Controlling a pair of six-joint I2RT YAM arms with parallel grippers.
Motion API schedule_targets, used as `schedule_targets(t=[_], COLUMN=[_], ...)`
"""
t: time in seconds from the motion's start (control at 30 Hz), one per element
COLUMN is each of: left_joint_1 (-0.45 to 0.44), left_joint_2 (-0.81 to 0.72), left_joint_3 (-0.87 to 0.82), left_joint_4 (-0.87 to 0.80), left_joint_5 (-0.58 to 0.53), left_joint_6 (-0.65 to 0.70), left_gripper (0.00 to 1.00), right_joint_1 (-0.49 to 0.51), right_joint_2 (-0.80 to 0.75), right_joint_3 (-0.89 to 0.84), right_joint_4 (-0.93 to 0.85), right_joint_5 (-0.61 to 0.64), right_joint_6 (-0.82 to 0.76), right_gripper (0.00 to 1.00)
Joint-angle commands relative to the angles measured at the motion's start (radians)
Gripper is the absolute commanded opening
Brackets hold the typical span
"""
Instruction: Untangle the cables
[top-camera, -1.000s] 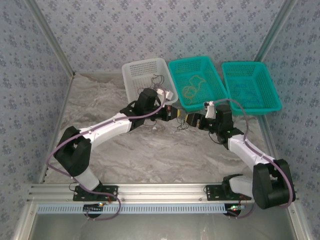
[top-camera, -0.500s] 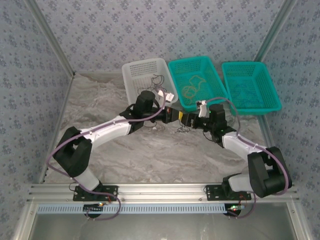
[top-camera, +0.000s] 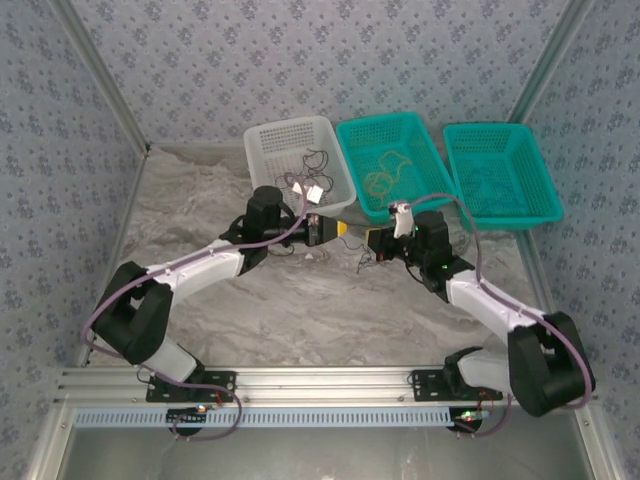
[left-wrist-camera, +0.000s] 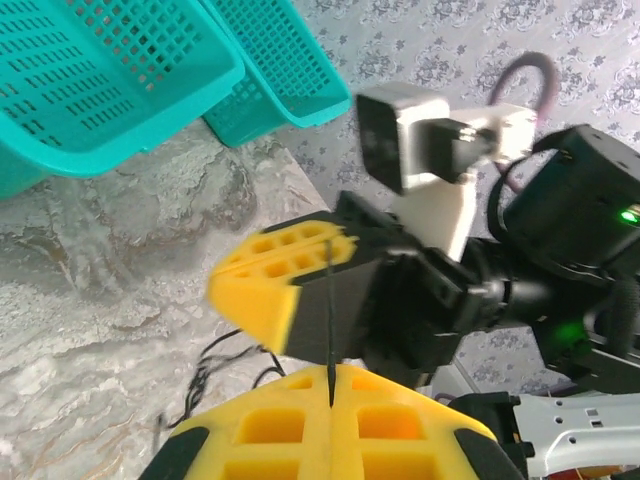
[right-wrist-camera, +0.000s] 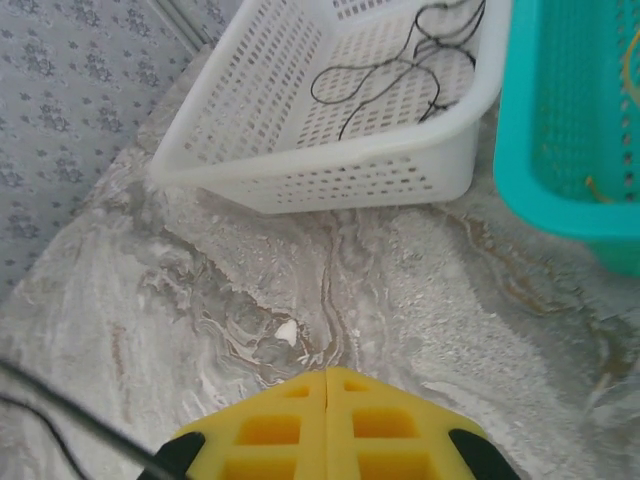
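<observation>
A thin black cable (left-wrist-camera: 329, 320) runs taut up out of my left gripper (left-wrist-camera: 331, 372), whose yellow jaws are shut on it. Its slack lies as a small tangle (left-wrist-camera: 205, 375) on the marble table, seen from above as a tangle (top-camera: 365, 260). In the top view my left gripper (top-camera: 341, 228) and right gripper (top-camera: 372, 240) face each other tip to tip above that tangle. My right gripper (right-wrist-camera: 326, 375) is shut with no cable visible in its seam; a black strand (right-wrist-camera: 60, 420) passes to its lower left. The taut cable crosses the side of the right gripper (left-wrist-camera: 270, 285).
A white basket (top-camera: 262, 150) at the back holds another black cable (right-wrist-camera: 400, 70). Beside it a teal basket (top-camera: 352, 150) holds a yellow cable (top-camera: 385, 175), and a second teal basket (top-camera: 545, 195) stands at the far right. Patterned walls enclose the table.
The right gripper has closed and shifted left toward the left gripper. The left arm's wrist has drawn back to the left, its gripper staying shut.
</observation>
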Motion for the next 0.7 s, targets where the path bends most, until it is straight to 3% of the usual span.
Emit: schedule_targets(t=[0.0,0.2,0.33,0.4,0.5,0.57,0.67], left_joint_1=[0.051,0.040,0.016,0.012,-0.004,-0.025,-0.084], left_joint_2=[-0.088,-0.039,-0.015,-0.016,-0.018,-0.014,0.005], left_joint_3=[0.069,0.132,0.108,0.065,-0.026,-0.070,-0.107], left_joint_4=[-0.075,-0.232,-0.232,-0.159,-0.013,0.021,0.017], left_joint_5=[-0.029,-0.130,-0.164,-0.142,-0.102,-0.093,-0.143], left_joint_6=[0.064,0.139,0.174,0.165,0.154,0.188,0.260], left_gripper=[0.00,0.00,0.28,0.52,0.79,0.86,0.88], right_joint_1=[-0.039,-0.066,-0.071,-0.075,-0.082,-0.092,-0.101], right_joint_2=[-0.056,-0.115,-0.100,-0.081,-0.050,-0.033,-0.021], right_joint_3=[-0.022,0.009,0.051,0.071,0.094,0.100,0.101], right_joint_4=[-0.236,-0.263,-0.265,-0.279,-0.297,-0.299,-0.284], right_joint_5=[0.198,0.017,0.007,0.015,0.026,0.027,0.024], right_joint_6=[-0.099,-0.056,0.085,0.160,0.270,0.341,0.421], right_gripper=[0.00,0.00,0.00,0.00,0.00,0.00,0.00])
